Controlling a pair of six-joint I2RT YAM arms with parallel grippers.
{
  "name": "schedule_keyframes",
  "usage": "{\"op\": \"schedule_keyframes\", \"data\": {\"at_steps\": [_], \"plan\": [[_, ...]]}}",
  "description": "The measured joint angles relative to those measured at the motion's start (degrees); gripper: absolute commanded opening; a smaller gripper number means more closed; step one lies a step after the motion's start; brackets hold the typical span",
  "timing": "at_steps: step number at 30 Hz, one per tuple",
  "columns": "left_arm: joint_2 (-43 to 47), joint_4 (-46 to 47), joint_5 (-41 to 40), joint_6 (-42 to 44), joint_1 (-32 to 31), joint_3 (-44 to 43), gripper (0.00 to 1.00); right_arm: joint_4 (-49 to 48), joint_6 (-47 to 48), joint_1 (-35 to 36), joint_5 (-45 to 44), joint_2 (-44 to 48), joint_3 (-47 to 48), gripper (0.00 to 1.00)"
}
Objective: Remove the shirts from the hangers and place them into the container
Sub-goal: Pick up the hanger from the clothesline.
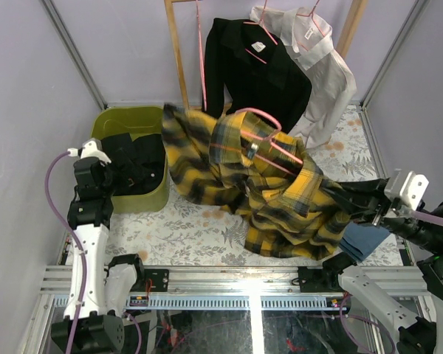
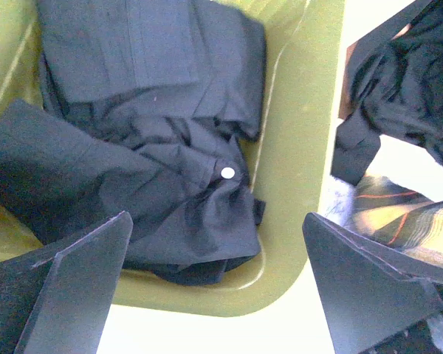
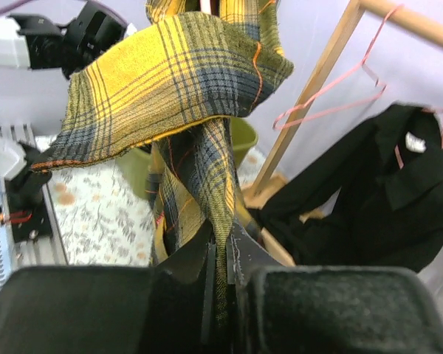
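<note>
The yellow-and-black plaid shirt [image 1: 258, 177] is held up above the middle of the table, with a pink hanger [image 1: 269, 129] still in its collar. My right gripper [image 1: 340, 199] is shut on a fold of that plaid shirt [image 3: 177, 81]; the cloth runs down between the pads of the right gripper [image 3: 220, 258]. The olive-green container [image 1: 155, 195] stands at the left with a black shirt [image 1: 133, 166] crumpled inside. My left gripper [image 2: 218, 287] hangs open over the container's near corner [image 2: 295, 184], above the black shirt [image 2: 133, 147], holding nothing.
On the wooden rack [image 1: 177, 59] at the back hang a black shirt [image 1: 258, 74] and a white shirt [image 1: 321, 66], each on a pink hanger, plus one bare hanger [image 1: 201, 59]. A folded blue cloth [image 1: 365, 240] lies near the right arm.
</note>
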State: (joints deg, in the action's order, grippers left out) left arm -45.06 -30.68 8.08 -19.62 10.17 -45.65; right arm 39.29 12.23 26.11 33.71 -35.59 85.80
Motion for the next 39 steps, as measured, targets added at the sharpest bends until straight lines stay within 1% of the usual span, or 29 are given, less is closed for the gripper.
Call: {"op": "schedule_keyframes", "data": {"at_steps": [3, 6, 9, 12, 17, 19, 22, 25, 27, 31, 34, 37, 39], "plan": [[2.14, -0.24, -0.87, -0.74, 0.00, -2.47, 1.00, -6.69, -1.49, 0.00, 1.90, -0.02, -0.85, 0.00], [3.63, -1.57, -2.67, -2.49, 0.02, -4.63, 1.00, -7.10, -0.59, 0.00, 4.28, -0.85, -0.11, 0.00], [3.72, -4.17, -5.25, -4.70, 0.02, -8.07, 1.00, -4.44, 0.09, 0.04, 3.21, -2.43, -0.17, 0.00], [3.08, -5.99, -7.10, -6.40, 0.02, -11.69, 1.00, -0.46, 1.40, 0.04, 1.42, -4.76, -3.87, 0.00], [3.30, -6.69, -7.65, -9.40, 0.02, -15.32, 1.00, 8.96, 3.13, 0.04, -0.50, -14.05, -5.95, 0.00], [3.69, -6.60, -5.14, -10.51, 0.02, -15.39, 1.00, 10.23, 3.30, 0.04, -0.94, -16.41, -6.47, 0.00], [3.78, -5.29, 2.12, -12.70, 0.02, -15.23, 1.00, 11.02, 3.26, 0.04, -1.03, -16.72, -7.37, 0.00], [3.63, -1.70, 9.81, -14.91, 0.02, -14.16, 1.00, 10.99, 2.91, 0.04, 0.31, -15.58, -7.76, 0.00], [4.22, 2.36, 15.26, -16.41, 0.00, -12.22, 1.00, 10.88, 2.43, 0.04, 0.94, -15.41, -7.91, 0.00], [5.88, 7.48, 22.84, -18.18, 0.00, -9.49, 1.00, 10.99, 1.66, 0.04, 1.95, -16.57, -7.91, 0.00], [5.92, 10.82, 27.74, -18.71, -0.37, -9.38, 0.99, 11.04, 0.79, 0.04, 2.32, -17.94, -7.91, 0.00], [5.57, 13.60, 31.17, -18.82, -1.66, -9.38, 0.95, 11.04, -0.04, 0.04, 2.99, -19.87, -8.02, 0.00], [4.61, 14.88, 32.30, -18.88, -4.07, -9.44, 0.89, 11.06, -0.46, 0.04, 3.39, -20.65, -8.07, 0.00]]}}
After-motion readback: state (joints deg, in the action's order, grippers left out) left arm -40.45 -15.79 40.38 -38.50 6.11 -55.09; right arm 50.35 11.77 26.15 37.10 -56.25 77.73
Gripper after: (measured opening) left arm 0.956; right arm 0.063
